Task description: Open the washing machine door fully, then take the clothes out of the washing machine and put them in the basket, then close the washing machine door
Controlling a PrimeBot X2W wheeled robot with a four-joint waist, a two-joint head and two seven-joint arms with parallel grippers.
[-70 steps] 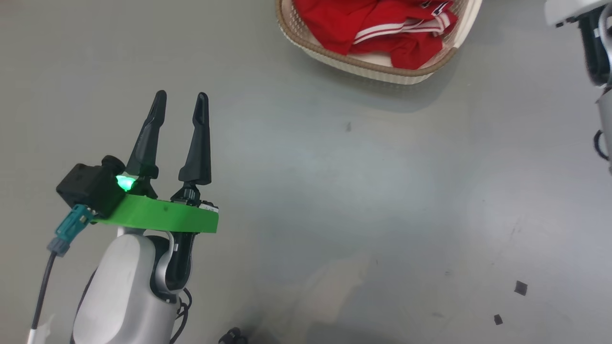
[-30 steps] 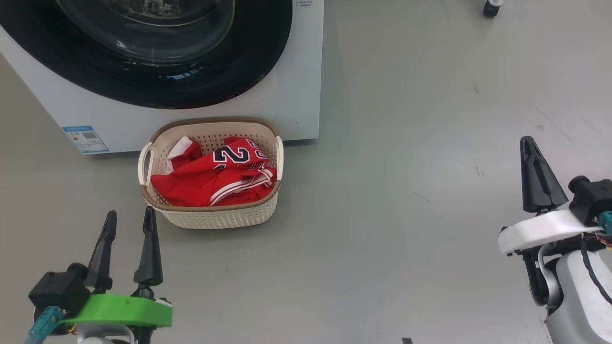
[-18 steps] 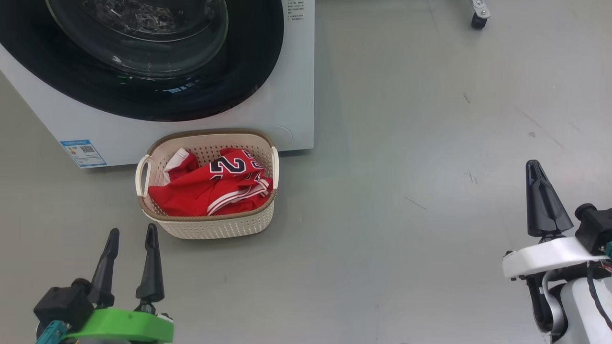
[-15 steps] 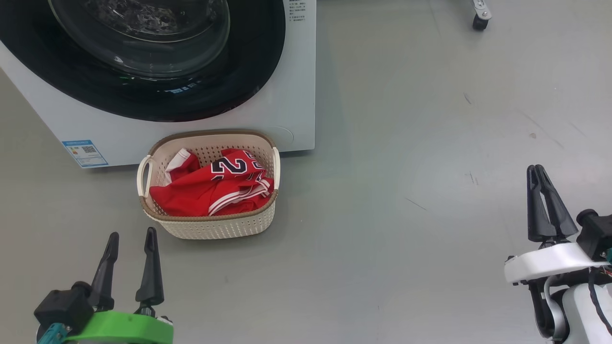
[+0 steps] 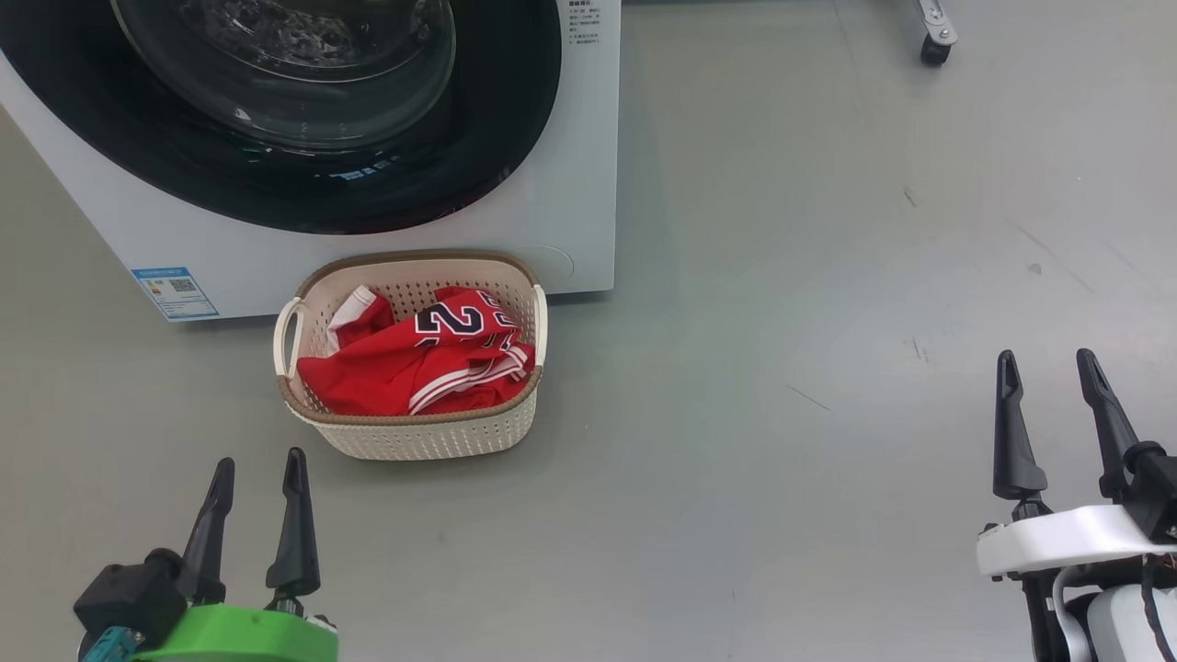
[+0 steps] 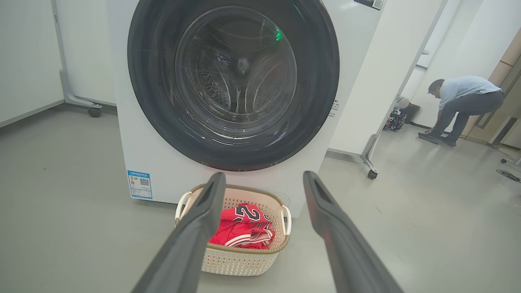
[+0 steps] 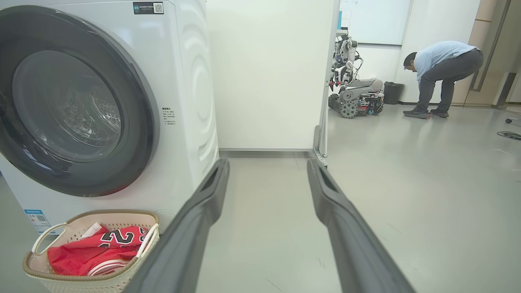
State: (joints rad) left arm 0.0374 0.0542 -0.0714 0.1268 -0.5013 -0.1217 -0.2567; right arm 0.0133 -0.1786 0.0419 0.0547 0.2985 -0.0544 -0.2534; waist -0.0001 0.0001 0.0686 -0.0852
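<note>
**Washing machine**: white front-loader, stood far left on the floor.

**Door**: round and black-rimmed, lay flush against the machine front, apparently shut. No red cloth showed behind the glass.

**Basket**: stood on the floor just in front of the machine. Whether it touched the machine could not be told. Long axis ran left to right.

**Clothes**: red jersey, heaped inside the basket.

**Left hand**: near left, fingers spread, grasping nothing. The basket lay just beyond it and slightly right, the door farther on. This was the nearer hand to both.

**Right hand**: near right, fingers parted, empty, well apart from the basket.

**Note:** all three steps appeared done. Any last press on the door would suit the left hand.
</note>
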